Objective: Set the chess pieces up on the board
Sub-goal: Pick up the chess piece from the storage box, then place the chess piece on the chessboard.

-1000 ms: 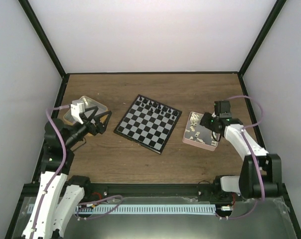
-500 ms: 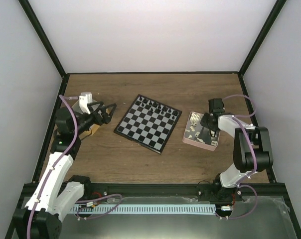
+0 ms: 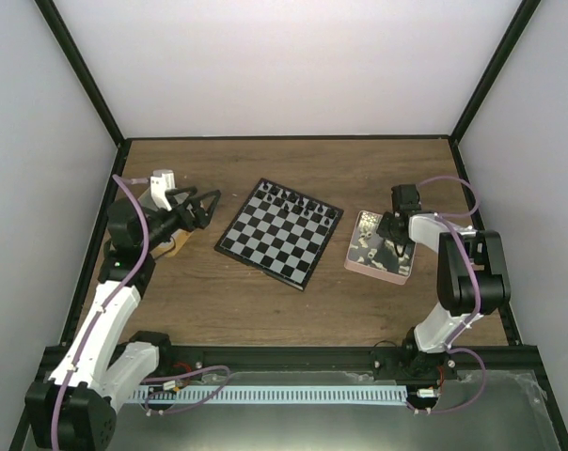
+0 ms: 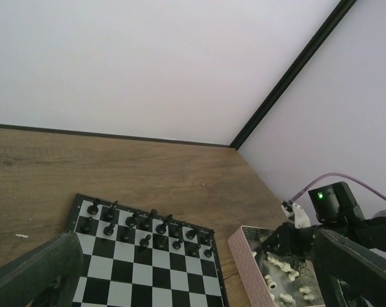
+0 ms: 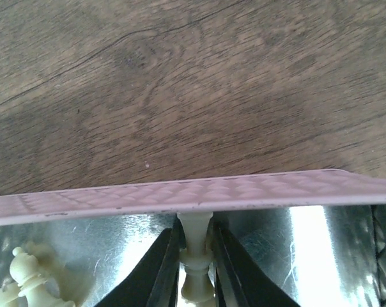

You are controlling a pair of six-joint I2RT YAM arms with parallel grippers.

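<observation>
The board (image 3: pixel 279 232) lies mid-table, turned at an angle, with black chess pieces (image 3: pixel 298 200) filling its two far rows (image 4: pixel 142 227). Cream-white chess pieces (image 4: pixel 282 265) lie loose in the pink tray (image 3: pixel 355 258) to the right of the board. My right gripper (image 3: pixel 394 246) reaches down into that tray. In the right wrist view its fingers (image 5: pixel 164 256) press from both sides on one white piece (image 5: pixel 195 224), close to the tray's pink wall (image 5: pixel 193 192). My left gripper (image 3: pixel 204 205) hangs open and empty left of the board, pointing toward it.
A yellow-sided tin (image 3: pixel 168 246) sits at the left, mostly hidden under my left arm. Black frame posts and pale walls close in the table. More white pieces (image 5: pixel 27 275) lie in the tray to the left of the gripped one.
My right gripper has narrowed its jaws onto a white piece in the tray. My left arm has lifted off the tin and swung toward the board, still open.
</observation>
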